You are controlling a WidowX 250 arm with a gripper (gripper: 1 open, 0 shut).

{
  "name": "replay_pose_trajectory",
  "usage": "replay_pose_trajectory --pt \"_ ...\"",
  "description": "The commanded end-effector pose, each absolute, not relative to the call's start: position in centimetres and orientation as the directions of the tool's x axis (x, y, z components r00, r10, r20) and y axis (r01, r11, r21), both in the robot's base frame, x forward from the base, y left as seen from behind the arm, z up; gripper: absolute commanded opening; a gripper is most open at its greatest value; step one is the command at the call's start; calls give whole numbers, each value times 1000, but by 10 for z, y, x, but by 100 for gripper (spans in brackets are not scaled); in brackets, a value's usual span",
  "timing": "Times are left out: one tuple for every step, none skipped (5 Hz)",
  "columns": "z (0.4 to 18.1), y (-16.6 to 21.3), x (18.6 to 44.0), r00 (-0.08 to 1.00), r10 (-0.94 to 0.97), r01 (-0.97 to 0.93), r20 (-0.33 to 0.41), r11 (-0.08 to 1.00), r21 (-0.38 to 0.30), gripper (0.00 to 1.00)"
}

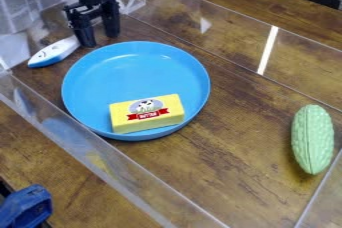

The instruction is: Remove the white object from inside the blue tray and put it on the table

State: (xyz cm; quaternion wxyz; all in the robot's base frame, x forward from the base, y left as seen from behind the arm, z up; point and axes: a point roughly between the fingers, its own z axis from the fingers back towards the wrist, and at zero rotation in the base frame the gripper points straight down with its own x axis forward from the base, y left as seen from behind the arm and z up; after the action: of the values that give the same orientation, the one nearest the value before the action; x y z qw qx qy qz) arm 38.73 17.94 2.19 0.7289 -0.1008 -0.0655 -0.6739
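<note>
The white object (55, 53), small and fish-like with a light blue underside, lies on the table (247, 112) just left of the blue tray (100, 72), outside its rim. The big round tray holds only a yellow butter block (147, 115) with a red label. My black gripper (94, 32) stands pointing down at the tray's far-left rim, a little right of and behind the white object. Its fingers are spread apart with nothing between them.
A green bumpy gourd-like vegetable (314, 139) lies at the table's right side. Clear edging runs along the table's near-left border (80, 152). A blue item (20, 209) sits below the table at the bottom left.
</note>
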Motion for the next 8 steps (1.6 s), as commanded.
replay_pose_trajectory --pt "39 198 382 129 -967 992 221 126 -24 100" --pt "41 199 379 125 -967 992 222 124 -18 100" --pt "41 200 378 134 -965 991 224 135 -12 100" --pt "43 202 378 143 -963 989 228 146 -5 100" --pt "44 201 379 152 -960 988 234 157 0 100" --pt "47 200 386 245 -939 967 240 253 4 100" --pt "50 199 393 333 -910 938 246 346 9 100" --pt "44 195 400 250 -936 965 249 261 11 100"
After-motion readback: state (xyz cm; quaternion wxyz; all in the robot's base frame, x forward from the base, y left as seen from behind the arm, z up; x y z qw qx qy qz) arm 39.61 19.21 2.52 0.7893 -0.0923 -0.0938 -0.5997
